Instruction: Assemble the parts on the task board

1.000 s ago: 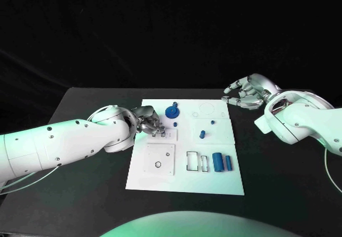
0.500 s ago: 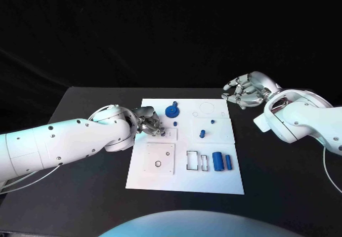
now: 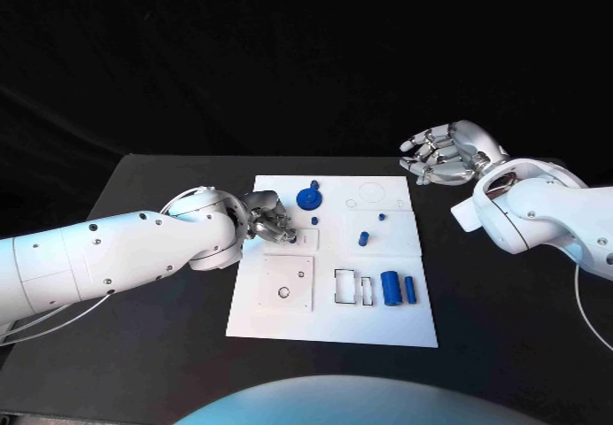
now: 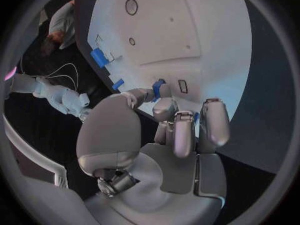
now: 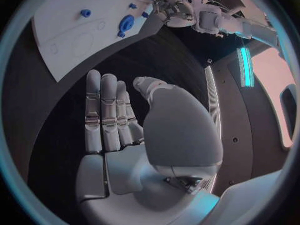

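Task board [image 3: 384, 328]: white plate at table centre. Blue parts lie on it, including a round part [image 3: 308, 198] at its far side. Left hand [image 3: 271, 221]: at the board's left edge, pinching a small blue part [image 4: 157, 89]. Right hand [image 3: 437, 157]: beyond the board's far right corner, fingers extended, holding nothing.

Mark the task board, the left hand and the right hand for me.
task board [image 3: 384, 329]: head view, bare near part of the white plate.
left hand [image 3: 271, 222]: head view, middle of the silver hand over the board's left edge.
right hand [image 3: 438, 158]: head view, middle of the raised hand.
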You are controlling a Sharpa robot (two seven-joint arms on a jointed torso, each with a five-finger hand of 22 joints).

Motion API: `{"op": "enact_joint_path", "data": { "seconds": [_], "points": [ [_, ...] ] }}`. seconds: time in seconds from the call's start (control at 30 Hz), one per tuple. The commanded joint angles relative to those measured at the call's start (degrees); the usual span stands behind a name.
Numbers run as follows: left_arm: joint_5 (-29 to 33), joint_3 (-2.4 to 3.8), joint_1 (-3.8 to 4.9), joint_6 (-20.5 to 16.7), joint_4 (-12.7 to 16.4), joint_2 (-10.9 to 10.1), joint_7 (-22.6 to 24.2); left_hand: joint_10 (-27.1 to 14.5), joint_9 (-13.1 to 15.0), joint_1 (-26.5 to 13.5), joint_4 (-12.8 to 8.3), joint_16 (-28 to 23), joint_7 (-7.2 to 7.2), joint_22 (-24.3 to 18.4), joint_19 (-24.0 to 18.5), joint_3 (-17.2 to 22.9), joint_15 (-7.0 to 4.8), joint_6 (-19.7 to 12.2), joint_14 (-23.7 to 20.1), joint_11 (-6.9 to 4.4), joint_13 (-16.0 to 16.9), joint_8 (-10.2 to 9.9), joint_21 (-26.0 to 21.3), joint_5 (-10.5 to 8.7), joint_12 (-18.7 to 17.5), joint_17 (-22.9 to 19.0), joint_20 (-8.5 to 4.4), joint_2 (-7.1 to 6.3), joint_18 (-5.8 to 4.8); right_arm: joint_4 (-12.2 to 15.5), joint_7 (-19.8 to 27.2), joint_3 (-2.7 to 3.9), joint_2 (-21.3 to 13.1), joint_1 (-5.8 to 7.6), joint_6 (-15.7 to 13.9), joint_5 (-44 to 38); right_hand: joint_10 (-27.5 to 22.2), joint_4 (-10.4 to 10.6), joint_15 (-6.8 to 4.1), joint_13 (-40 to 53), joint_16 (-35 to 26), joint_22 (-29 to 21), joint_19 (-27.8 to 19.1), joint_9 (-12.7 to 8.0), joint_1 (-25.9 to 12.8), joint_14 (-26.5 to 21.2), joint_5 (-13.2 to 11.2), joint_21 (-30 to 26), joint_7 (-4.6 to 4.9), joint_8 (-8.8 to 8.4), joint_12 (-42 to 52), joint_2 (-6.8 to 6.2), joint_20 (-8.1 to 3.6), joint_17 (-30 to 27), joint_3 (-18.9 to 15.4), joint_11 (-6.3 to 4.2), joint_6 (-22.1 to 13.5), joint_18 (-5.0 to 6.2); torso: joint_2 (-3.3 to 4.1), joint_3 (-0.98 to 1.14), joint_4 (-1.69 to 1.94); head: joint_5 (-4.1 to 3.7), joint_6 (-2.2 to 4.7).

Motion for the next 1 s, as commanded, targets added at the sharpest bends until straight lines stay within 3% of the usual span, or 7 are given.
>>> {"op": "enact_joint_path", "data": {
  "seconds": [0.03,1.0],
  "points": [
    [0.5,-0.01,-0.02,1.4,0.0,0.3,-0.5,0.4,0.0,0.6,-11.4,0.2,-0.2,0.1,0.3,11.1,-0.4,0.1,6.1,-0.16,-0.1,-0.3,0.1,0.04,-0.2,15.1,-0.08,-0.05,-0.33,-0.1,4.3,-0.01,0.0,-0.06,-1.8,3.6,-0.1,-0.4,0.44,-2.4,-3.8,-1.4,-0.3,0.1,-0.4,-0.4,0.3,-1.8,0.64,0.37,-1.9,-0.45,0.63,-0.8,0.7,0.5,0.0,0.55,0.02,0.01,-0.1,-0.03,0.0],
    [0.8,-0.05,-0.02,3.4,-0.3,0.7,-1.7,0.5,-0.1,0.6,-11.5,0.2,-0.18,0.0,0.2,11.1,-0.37,0.2,6.1,-0.14,-0.3,-0.4,0.0,-0.12,-0.4,15.1,-0.08,-0.03,-0.31,-0.2,4.5,-0.04,0.0,-0.08,-1.9,5.0,0.4,-1.7,0.7,-5.7,-8.7,-3.6,-0.1,0.0,-1.2,0.8,1.3,-4.1,0.84,0.34,-3.4,-0.47,0.93,-1.1,1.2,0.71,-0.4,0.57,0.04,0.02,0.01,-0.09,-0.25]
  ]
}}
